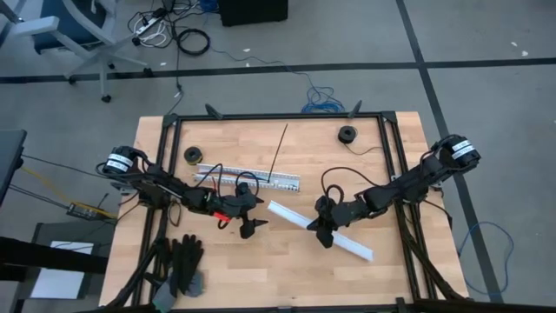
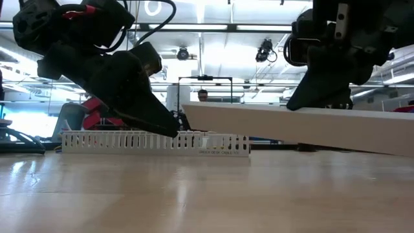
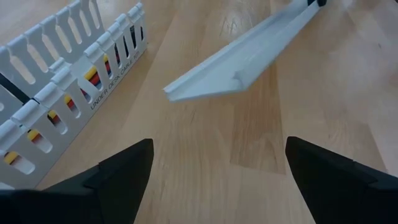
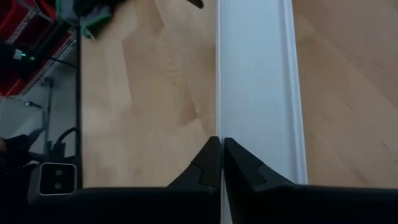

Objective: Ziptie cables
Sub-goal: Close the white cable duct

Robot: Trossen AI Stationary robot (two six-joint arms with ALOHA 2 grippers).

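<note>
thin flexible cables, red, yellow and dark strands showing, lie inside the long white slotted plastic channel, seen only through its slots in the left wrist view; strands run lengthwise along the channel, packed together, ends not visible. the channel lies flat on the light wooden table.

left gripper hovers just in front of the channel, fingers spread wide, nothing between them, bare wood under it. in the low view it hangs tilted over the channel's middle.

right gripper sits beside the channel's right end, a little way off, jaws clenched together over the flat white plastic cover strip. the right wrist view shows the closed fingertips at the strip's edge; cannot tell if they pinch it. in the low view the strip's near end rides above the table, tilted.

behind the channel: 1 thin black rod angled on the wood, 1 small black tape roll near the channel's left end, 1 more black roll well off to its right. black gloves lie well in front of the channel, at the table's near left edge.
</note>
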